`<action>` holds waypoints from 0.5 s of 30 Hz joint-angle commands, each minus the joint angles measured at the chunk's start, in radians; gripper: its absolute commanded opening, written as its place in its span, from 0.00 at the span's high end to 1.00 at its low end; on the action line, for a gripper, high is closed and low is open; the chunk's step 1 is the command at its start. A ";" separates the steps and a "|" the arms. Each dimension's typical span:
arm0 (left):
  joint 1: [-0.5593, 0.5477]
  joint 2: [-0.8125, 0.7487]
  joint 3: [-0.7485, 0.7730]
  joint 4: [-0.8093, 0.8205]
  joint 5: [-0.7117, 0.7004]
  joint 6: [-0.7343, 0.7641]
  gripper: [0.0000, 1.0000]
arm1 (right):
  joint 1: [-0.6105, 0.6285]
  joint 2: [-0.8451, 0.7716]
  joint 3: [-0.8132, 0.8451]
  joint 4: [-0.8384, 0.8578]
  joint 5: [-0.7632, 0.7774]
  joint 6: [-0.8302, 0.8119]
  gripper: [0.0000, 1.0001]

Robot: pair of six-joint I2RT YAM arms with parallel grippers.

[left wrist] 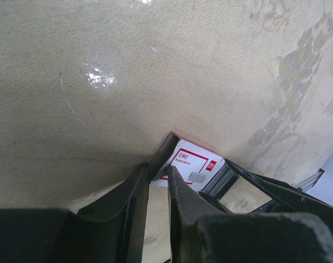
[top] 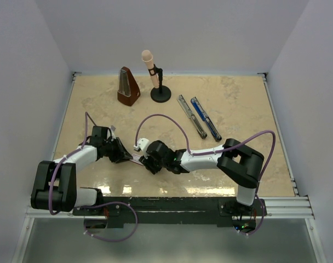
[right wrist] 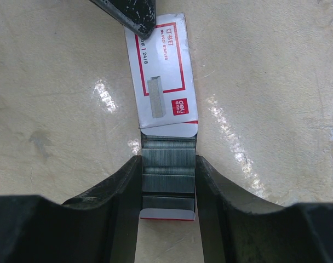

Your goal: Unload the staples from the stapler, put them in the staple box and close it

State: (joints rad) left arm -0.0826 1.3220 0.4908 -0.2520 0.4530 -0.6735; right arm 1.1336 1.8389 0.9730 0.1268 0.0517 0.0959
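Grey staples (right wrist: 167, 181) sit in a white box (right wrist: 161, 60) that the right gripper (right wrist: 167, 161) squeezes from both sides. The left gripper (left wrist: 158, 172), nearly closed, touches the box's left end; I cannot tell if it pinches. The blue stapler (top: 206, 118) lies well apart at 2 o'clock.

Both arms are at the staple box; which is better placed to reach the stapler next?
Likely right: the stapler lies far right, nearer the right gripper, whose jaws hold the staple box, than the left gripper.
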 commanded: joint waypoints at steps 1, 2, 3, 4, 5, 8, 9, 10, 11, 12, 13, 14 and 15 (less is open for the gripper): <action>-0.014 -0.017 -0.014 0.033 0.024 -0.021 0.76 | 0.026 0.025 -0.046 -0.056 -0.092 0.016 0.66; -0.013 -0.017 -0.012 0.034 0.024 -0.023 0.76 | 0.026 0.023 -0.049 -0.056 -0.095 0.011 0.66; -0.013 -0.017 -0.011 0.037 0.024 -0.021 0.76 | 0.026 0.025 -0.049 -0.056 -0.095 0.008 0.66; -0.013 -0.017 -0.012 0.036 0.024 -0.020 0.75 | 0.026 0.025 -0.049 -0.056 -0.096 0.004 0.66; -0.013 -0.017 -0.008 0.036 0.024 -0.020 0.75 | 0.026 0.026 -0.049 -0.055 -0.095 0.001 0.66; -0.014 -0.018 -0.011 0.046 0.033 -0.017 0.74 | 0.028 0.033 -0.048 -0.038 -0.092 -0.010 0.66; -0.013 -0.017 -0.014 0.049 0.035 -0.015 0.73 | 0.028 0.034 -0.045 -0.036 -0.085 -0.013 0.66; -0.013 -0.017 -0.014 0.049 0.039 -0.015 0.72 | 0.026 0.036 -0.042 -0.030 -0.084 -0.019 0.66; -0.014 -0.014 -0.014 0.053 0.041 -0.014 0.72 | 0.026 0.034 -0.042 -0.026 -0.084 -0.022 0.66; -0.014 -0.012 -0.015 0.056 0.050 -0.011 0.71 | 0.026 0.036 -0.042 -0.020 -0.085 -0.025 0.66; -0.016 -0.010 -0.014 0.059 0.052 -0.006 0.71 | 0.026 0.034 -0.042 -0.015 -0.087 -0.033 0.66; -0.016 -0.009 -0.015 0.057 0.053 -0.008 0.71 | 0.026 0.034 -0.040 -0.012 -0.087 -0.038 0.66; -0.016 -0.010 -0.014 0.059 0.055 -0.005 0.71 | 0.026 0.037 -0.039 -0.006 -0.088 -0.041 0.66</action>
State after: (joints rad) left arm -0.0860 1.3216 0.4889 -0.2394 0.4637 -0.6727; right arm 1.1343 1.8366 0.9607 0.1505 0.0456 0.0757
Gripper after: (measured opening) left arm 0.291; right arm 0.425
